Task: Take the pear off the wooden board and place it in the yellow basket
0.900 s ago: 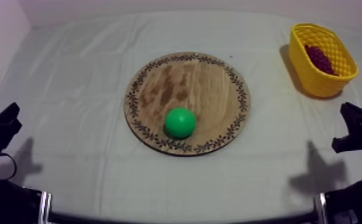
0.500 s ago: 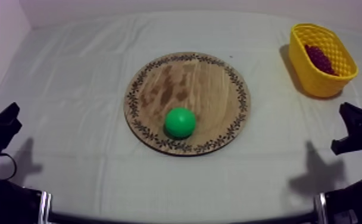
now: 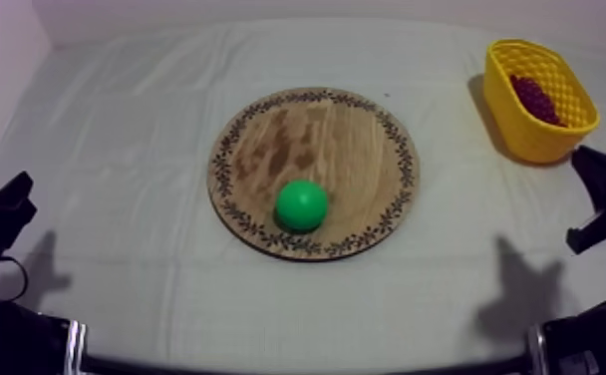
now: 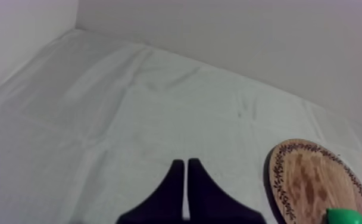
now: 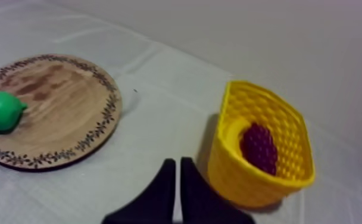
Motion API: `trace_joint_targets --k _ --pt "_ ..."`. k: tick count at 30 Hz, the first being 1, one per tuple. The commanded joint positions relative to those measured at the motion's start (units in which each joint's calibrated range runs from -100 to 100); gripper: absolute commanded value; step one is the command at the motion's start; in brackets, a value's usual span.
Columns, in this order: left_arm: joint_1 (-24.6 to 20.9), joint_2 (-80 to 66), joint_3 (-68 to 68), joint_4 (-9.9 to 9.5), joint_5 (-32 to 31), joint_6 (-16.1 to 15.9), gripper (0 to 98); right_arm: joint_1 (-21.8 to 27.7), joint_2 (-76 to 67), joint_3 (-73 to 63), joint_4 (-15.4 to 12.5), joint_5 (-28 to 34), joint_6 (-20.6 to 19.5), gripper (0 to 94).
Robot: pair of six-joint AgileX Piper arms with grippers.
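Right claw (image 5: 174,161) has moved nearer the basket (image 3: 528,140) at the far right corner of the desk (image 3: 118,140). It and the left claw (image 4: 185,162) have fingers together. Pear (image 3: 301,205) sits on the board (image 3: 347,130), mid-desk.

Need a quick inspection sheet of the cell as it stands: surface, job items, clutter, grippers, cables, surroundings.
Surface: grey-white cloth, creased, lying flat.
Job's things: pear on the wooden board, near its front rim; yellow basket at the far right, upright.
Clutter: bunch of grapes inside the basket.
Grippers: left gripper shut, empty, over bare cloth; right gripper shut, empty, close to the basket.
Cables: a dark one looped beside the left arm.
Surroundings: pale wall behind the table.
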State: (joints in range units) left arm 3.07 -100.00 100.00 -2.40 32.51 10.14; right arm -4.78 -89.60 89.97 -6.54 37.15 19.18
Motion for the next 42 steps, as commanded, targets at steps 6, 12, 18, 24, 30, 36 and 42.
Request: trace_joint_targets --k 6,12,18,24,30,36,42 --pt "0.0 0.0 0.0 -0.02 0.0 0.0 0.1 -10.3 18.0 -25.4 3.5 12.0 -4.0 0.5" --pt "0.0 0.0 0.0 -0.02 0.0 0.0 0.1 -19.6 31.8 -42.5 9.1 22.2 -11.8 0.5" --pt "0.0 0.0 0.0 -0.02 0.0 0.0 0.1 -27.3 43.6 -57.0 13.5 34.9 -19.2 0.5" --pt "0.0 0.0 0.0 -0.02 0.0 0.0 0.1 -31.8 53.8 -65.3 16.9 43.0 -25.9 0.4" --pt "0.0 0.0 0.0 -0.02 0.0 0.0 0.1 -35.6 62.4 -70.5 19.6 49.4 -31.5 0.4" --pt "0.0 0.0 0.0 -0.02 0.0 0.0 0.1 -37.5 71.3 -76.7 20.0 56.0 -35.5 0.3" --pt "0.0 0.0 0.0 -0.02 0.0 0.0 0.1 -37.7 80.4 -84.2 20.1 60.0 -38.8 0.3"
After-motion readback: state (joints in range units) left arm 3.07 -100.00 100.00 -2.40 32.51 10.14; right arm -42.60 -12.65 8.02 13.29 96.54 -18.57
